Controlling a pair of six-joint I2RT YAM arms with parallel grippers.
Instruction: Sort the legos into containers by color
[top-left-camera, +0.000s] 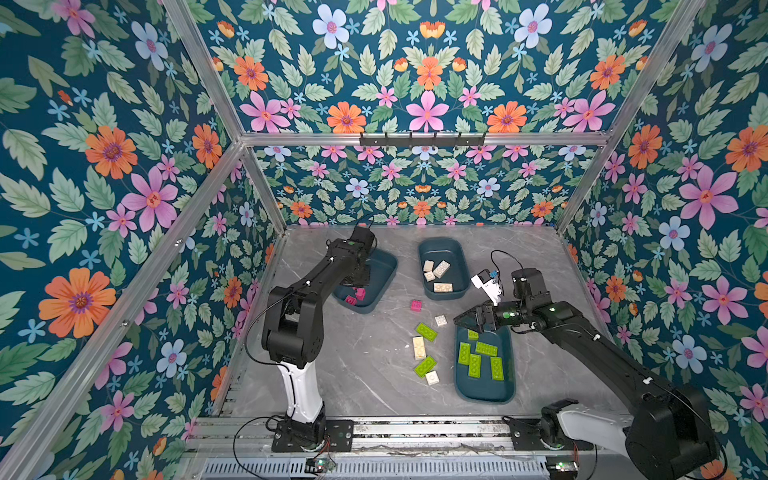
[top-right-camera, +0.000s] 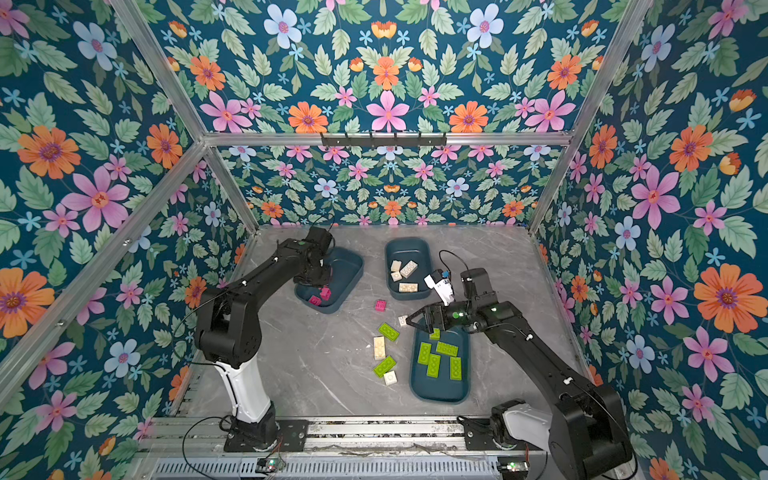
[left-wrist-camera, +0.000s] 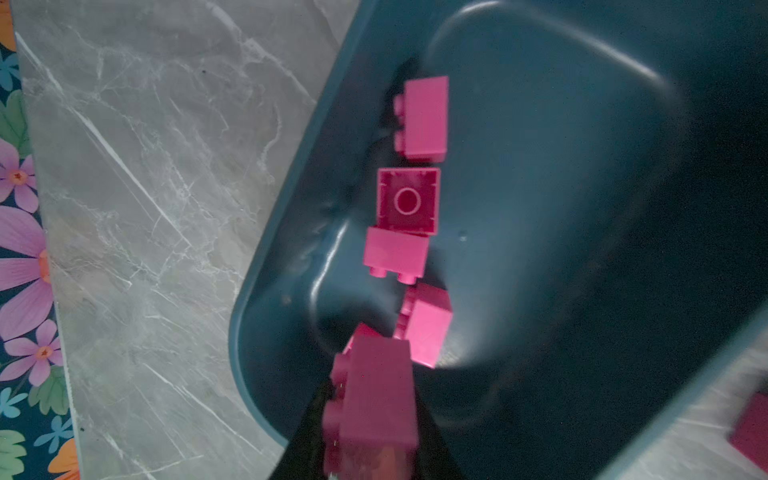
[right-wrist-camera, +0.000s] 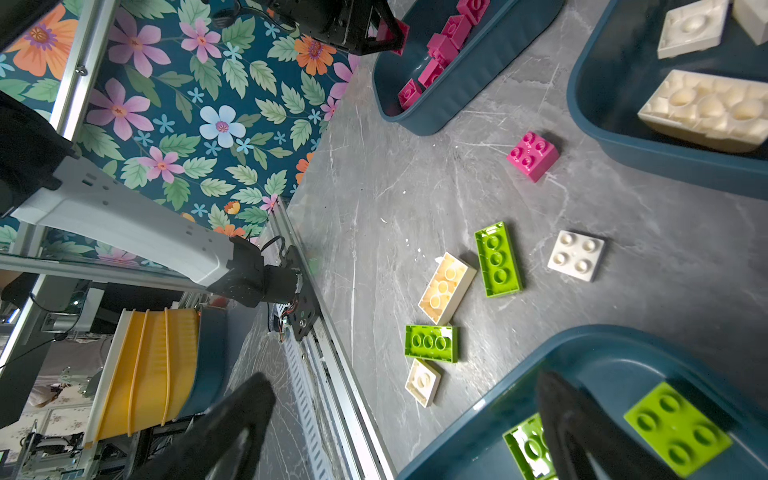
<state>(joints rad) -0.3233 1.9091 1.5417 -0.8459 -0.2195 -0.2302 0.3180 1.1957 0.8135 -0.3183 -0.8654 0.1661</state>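
Over smooth teal tubs (top-left-camera: 380, 284) (top-left-camera: 484, 390), left claw (left-wrist-camera: 370, 440) clamps a studded pink brick (left-wrist-camera: 374, 386); right claw (top-left-camera: 467, 320) gapes.

Blurred and cut by the view's edge, the magenta brick (left-wrist-camera: 374, 399) masks the left end effector (left-wrist-camera: 368, 453).

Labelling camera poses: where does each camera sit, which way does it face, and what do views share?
Top views: high at the front, looking down on the table; left arm and right arm show.
Left wrist: over the pink tub, looking in; left claw shut on a pink brick shows.
Right wrist: over the green tub, facing across the table; open right claw shows.
Shared: the loose pink brick, in top and right wrist views.
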